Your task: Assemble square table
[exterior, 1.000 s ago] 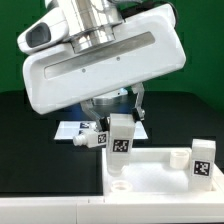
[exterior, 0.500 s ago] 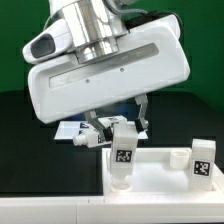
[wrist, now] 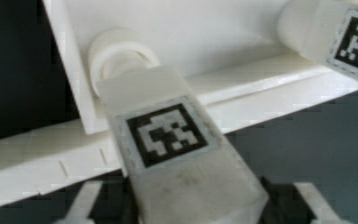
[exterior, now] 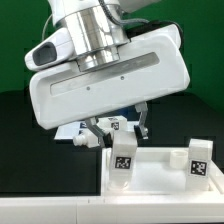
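My gripper is shut on a white leg with a black-and-white tag, one finger on each side of its upper part. The leg stands upright with its lower end at the near corner of the square table slab, on the exterior view's left. In the wrist view the held leg fills the middle, its far end meeting the slab, between my fingers. A second tagged leg stands upright on the slab at the exterior view's right, and that second leg shows in the wrist view too.
The marker board lies on the black tabletop behind the slab, partly hidden by my arm. The large white wrist body hangs over the scene and hides the area behind it.
The held leg has come down toward the slab's corner, and my wrist body has come down with it. The second leg has shifted slightly to the left.
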Tool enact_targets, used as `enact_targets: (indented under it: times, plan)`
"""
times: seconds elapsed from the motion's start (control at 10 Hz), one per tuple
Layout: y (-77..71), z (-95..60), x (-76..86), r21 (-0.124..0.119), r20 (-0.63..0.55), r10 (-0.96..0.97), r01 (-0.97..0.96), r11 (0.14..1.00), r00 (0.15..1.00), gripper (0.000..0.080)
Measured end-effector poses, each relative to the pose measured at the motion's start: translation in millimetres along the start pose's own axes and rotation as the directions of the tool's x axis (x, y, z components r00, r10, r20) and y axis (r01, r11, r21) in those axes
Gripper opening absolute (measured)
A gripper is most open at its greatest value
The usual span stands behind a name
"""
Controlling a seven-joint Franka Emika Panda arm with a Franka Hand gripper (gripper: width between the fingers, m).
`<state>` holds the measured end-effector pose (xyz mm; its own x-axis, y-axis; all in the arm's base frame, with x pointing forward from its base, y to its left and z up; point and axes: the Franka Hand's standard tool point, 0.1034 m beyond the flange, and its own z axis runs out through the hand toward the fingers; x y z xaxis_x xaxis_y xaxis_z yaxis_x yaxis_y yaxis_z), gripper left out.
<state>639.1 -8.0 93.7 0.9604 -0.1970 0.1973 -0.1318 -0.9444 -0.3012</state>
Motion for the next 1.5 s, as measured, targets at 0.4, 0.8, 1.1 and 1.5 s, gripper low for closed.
enact_targets:
  times: [0.4, 0.8, 1.1, 1.5]
  plan:
    - [5.5, -2.2, -0.1, -0.033, -0.044, -0.009, 0.008, 0.999, 0.999, 0.0321]
    - [6.6, -0.9, -1.0, -0.033, -0.041, -0.008, 0.006, 0.999, 0.999, 0.0571]
    - [7.1, 0.0, -1.6, -0.034, -0.040, -0.007, 0.006, 0.999, 0.999, 0.0646]
    - [6.6, -1.0, -2.0, -0.062, 0.012, 0.037, -0.037, 0.997, 0.999, 0.0649]
